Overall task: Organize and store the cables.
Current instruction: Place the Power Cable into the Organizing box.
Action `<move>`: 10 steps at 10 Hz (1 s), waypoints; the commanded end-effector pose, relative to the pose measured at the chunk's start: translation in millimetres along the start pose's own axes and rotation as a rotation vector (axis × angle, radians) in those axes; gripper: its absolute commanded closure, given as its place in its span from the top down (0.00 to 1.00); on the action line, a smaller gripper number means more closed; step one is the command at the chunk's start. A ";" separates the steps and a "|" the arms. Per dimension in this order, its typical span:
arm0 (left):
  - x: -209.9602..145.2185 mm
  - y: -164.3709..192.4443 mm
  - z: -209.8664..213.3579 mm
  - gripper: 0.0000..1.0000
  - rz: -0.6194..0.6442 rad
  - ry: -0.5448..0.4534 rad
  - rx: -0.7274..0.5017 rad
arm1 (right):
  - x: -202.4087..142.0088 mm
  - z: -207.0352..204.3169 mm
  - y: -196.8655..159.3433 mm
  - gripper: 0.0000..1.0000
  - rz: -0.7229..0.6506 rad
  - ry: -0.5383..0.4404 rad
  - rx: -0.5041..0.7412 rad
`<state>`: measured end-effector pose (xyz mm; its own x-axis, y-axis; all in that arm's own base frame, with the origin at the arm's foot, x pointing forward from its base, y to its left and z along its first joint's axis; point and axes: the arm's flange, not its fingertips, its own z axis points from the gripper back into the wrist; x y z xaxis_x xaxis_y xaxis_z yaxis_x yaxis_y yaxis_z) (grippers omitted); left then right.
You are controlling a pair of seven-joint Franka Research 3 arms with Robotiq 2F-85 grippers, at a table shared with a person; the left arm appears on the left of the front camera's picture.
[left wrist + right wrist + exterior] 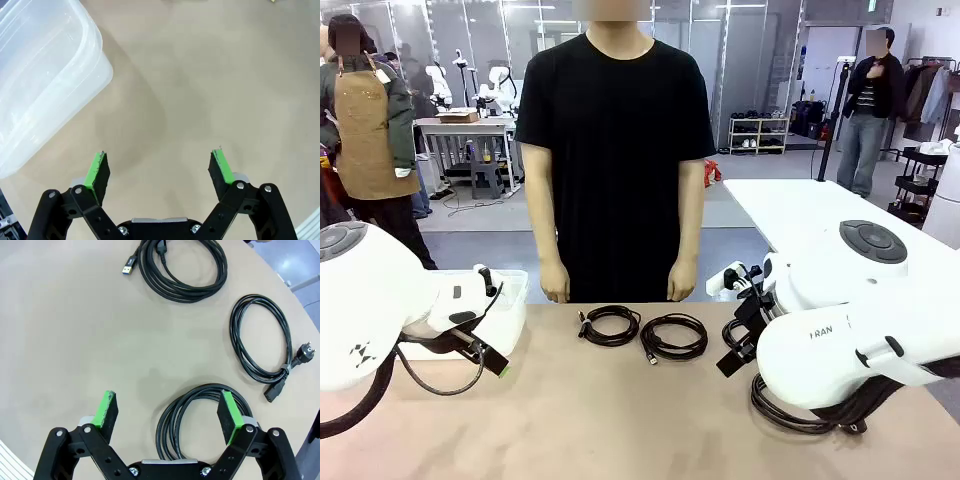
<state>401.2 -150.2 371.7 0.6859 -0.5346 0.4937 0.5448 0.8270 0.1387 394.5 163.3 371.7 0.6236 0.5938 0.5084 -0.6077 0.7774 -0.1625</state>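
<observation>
Two black coiled cables [611, 325] [673, 336] lie side by side at the table's far middle. A third coil [732, 335] peeks out behind my right arm. In the right wrist view my right gripper [169, 402] is open above a coil [200, 415] that lies near its right finger, apart from the pads. A coil with a power plug [262, 342] and another with a small flat plug [182, 265] lie farther off. My left gripper [159, 159] is open over bare tabletop, nothing between its fingers. It sits low at the left [490, 358].
A clear plastic bin [40, 75] stands just left of my left gripper, at the table's far left [512, 292]. A person stands at the far edge, hands [555, 292] hanging by the table. The near middle of the table is bare.
</observation>
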 end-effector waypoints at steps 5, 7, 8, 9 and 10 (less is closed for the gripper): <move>0.1 -0.2 0.0 1.00 0.000 0.000 0.000 | 0.0 0.0 0.0 1.00 0.000 0.000 0.000; 0.1 -0.2 0.0 1.00 0.000 0.000 0.000 | 0.0 0.0 0.0 1.00 0.000 0.000 0.000; 0.1 -0.2 0.0 1.00 0.000 0.000 0.000 | 0.0 0.0 0.0 1.00 0.000 0.000 0.000; 0.1 -0.2 0.0 1.00 0.000 0.000 0.000 | 0.0 0.0 0.0 1.00 0.000 0.000 0.000; 0.4 -1.3 0.0 1.00 -0.003 0.000 0.000 | 0.0 0.0 0.0 1.00 0.000 0.000 0.000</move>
<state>400.6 -151.8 371.7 0.6836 -0.5380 0.4932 0.5478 0.8248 0.1404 395.4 161.2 371.8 0.6193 0.6004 0.5059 -0.6108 0.7733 -0.1701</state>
